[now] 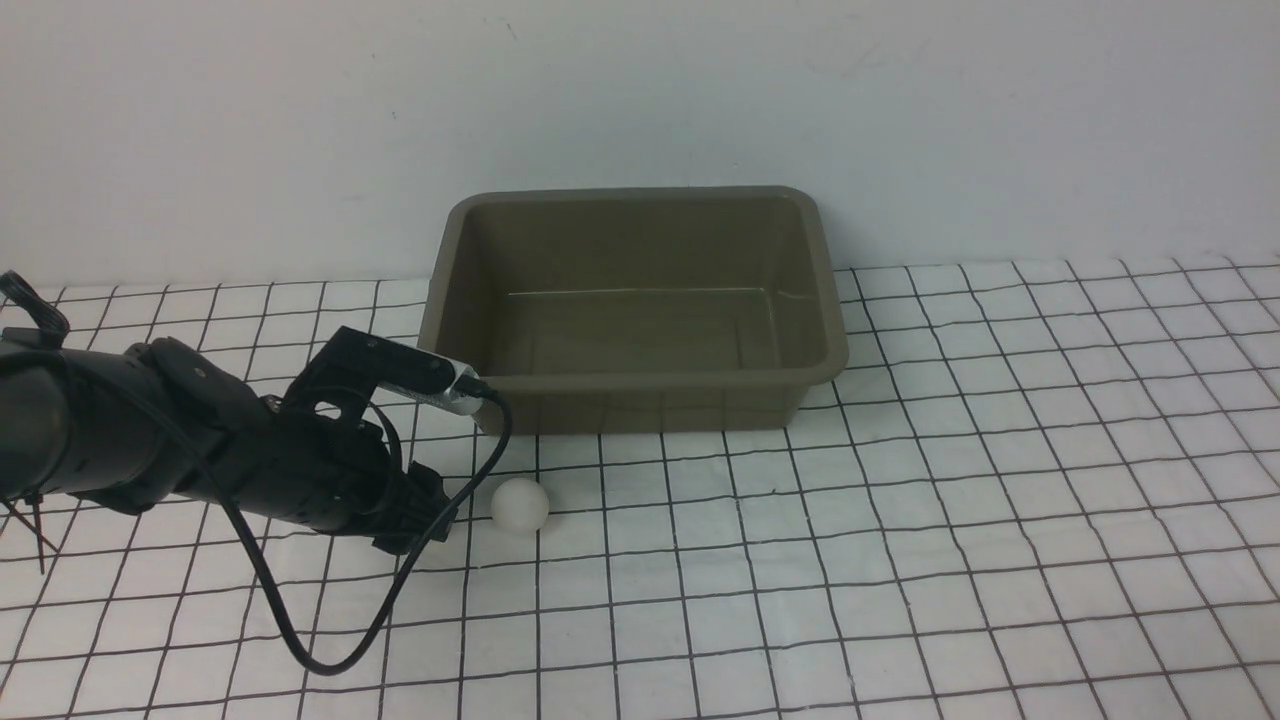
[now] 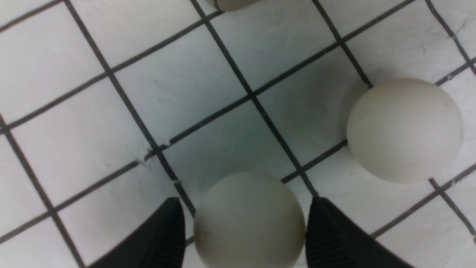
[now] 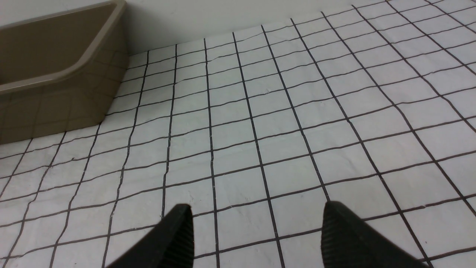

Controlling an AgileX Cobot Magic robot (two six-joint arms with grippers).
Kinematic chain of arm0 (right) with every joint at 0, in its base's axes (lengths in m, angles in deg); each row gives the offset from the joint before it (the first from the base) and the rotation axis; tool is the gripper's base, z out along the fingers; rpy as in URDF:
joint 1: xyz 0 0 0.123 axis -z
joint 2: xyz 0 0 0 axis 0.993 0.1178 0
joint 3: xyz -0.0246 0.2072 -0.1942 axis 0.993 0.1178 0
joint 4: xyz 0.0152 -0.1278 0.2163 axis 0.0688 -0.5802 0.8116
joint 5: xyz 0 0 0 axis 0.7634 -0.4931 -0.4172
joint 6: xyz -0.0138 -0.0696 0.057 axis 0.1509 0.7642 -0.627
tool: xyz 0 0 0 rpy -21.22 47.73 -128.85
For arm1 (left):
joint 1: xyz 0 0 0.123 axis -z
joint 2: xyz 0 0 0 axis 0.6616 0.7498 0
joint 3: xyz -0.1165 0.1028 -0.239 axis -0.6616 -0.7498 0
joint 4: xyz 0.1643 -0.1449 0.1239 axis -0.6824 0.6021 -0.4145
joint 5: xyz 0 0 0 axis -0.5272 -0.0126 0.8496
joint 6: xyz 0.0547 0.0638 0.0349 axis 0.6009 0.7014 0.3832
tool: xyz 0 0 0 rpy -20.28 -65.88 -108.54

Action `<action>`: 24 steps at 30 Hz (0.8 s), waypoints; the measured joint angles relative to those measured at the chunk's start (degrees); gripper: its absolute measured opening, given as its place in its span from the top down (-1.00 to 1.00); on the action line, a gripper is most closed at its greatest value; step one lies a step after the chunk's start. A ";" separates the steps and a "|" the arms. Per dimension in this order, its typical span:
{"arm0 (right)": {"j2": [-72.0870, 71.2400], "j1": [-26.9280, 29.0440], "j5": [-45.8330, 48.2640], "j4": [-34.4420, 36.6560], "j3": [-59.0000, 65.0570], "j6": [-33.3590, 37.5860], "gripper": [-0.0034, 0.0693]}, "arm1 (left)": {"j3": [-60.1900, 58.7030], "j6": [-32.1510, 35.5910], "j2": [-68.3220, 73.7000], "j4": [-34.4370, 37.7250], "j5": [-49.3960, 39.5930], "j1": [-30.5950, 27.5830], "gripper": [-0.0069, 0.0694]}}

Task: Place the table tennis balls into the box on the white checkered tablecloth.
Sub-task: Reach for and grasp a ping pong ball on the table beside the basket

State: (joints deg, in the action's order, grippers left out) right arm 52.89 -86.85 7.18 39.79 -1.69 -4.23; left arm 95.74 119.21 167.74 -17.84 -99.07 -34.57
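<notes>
Showing two balls (image 2: 404, 130) (image 2: 248, 219), one box (image 1: 650, 405).

No text or label is showing on the box (image 1: 640, 405) or the white checkered tablecloth (image 1: 900, 560). The table tennis balls (image 2: 404, 130) (image 2: 248, 223) are showing no print either.

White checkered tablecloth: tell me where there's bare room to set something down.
Free: the broad stretch of white checkered tablecloth right of the olive-grey plastic box, and the near strip in front of it. The box's inside is bare too. Crowded: front-left of the box, where the left tool straddles one small white ball, the second beside it.
</notes>
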 joint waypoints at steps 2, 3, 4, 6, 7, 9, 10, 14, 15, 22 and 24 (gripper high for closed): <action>0.00 0.00 0.00 0.00 0.00 0.00 -0.25 | 0.00 0.00 0.00 0.17 0.00 0.00 -0.13; 0.00 0.00 0.00 0.00 0.00 0.00 -0.25 | 0.00 0.00 0.00 0.25 0.00 0.00 -0.09; 0.00 0.00 0.00 0.00 0.00 0.00 -0.25 | 0.00 0.00 0.00 0.36 0.00 0.00 -0.07; 0.00 0.00 0.00 0.00 0.00 0.00 -0.25 | 0.00 0.00 0.00 0.44 -0.05 0.00 -0.07; 0.00 0.00 0.00 0.00 0.00 0.00 -0.25 | 0.00 0.05 0.00 0.44 -0.11 0.00 -0.07; 0.00 0.00 0.00 0.00 0.00 0.00 -0.25 | 0.00 0.05 0.00 0.44 -0.23 0.00 -0.07; 0.00 0.00 0.00 0.00 0.00 0.00 -0.25 | 0.00 0.05 0.00 0.44 -0.34 0.00 -0.07; 0.00 0.00 0.00 0.00 0.00 0.00 -0.25 | 0.00 0.05 -0.06 0.44 -2.89 0.00 -0.07; 0.00 0.00 0.00 0.00 0.00 0.00 -0.25 | 0.00 0.05 -0.11 0.44 -3.48 0.00 -0.07; 0.00 0.00 0.00 0.00 0.00 0.00 -0.25 | 0.00 -0.56 -2.20 -1.07 -6.84 0.00 -0.07; 0.00 0.00 0.00 0.00 0.00 0.00 -0.25 | 0.00 -2.02 -3.60 -3.50 -7.94 0.00 -0.07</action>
State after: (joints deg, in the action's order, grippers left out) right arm 52.89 -86.85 7.18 39.79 -1.69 -4.23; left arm 95.74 117.19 164.14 -21.33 -107.01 -34.57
